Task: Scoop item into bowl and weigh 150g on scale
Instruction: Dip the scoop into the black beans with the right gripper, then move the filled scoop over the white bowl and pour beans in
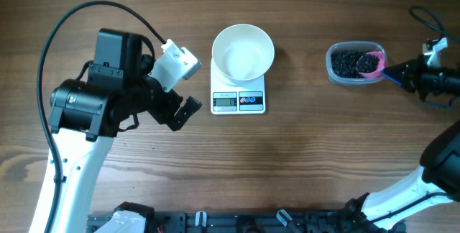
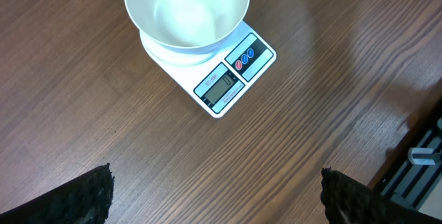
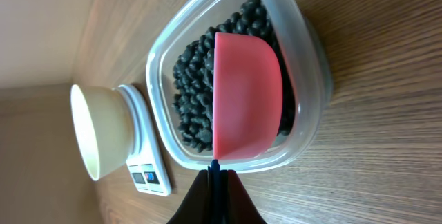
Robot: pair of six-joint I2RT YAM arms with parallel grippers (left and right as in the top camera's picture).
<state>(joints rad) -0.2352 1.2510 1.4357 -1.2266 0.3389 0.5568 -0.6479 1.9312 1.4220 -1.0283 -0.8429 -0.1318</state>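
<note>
We class the site as a robotics lab bench. Evidence: 2 arms, left arm [image 1: 86, 107] and right arm [image 1: 402, 190], at 1 wood-grain table [image 1: 302, 161]; black cable [image 1: 100, 3] looped above left arm; black mounting rail [image 1: 244, 224] along near edge; digital scale [image 1: 238, 101] at table ctr.

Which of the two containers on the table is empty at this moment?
The white bowl on the scale is empty; the clear tub at the right holds black beans and the pink scoop.

Bare table [image 1: 302, 139] open between scale [image 1: 238, 101] and tub [image 1: 336, 66], bowl [image 1: 223, 49] mouth unobstructed above, left arm [image 1: 108, 96] crowding the scale's left side, pink scoop [image 1: 374, 65] filling much of the tub.
</note>
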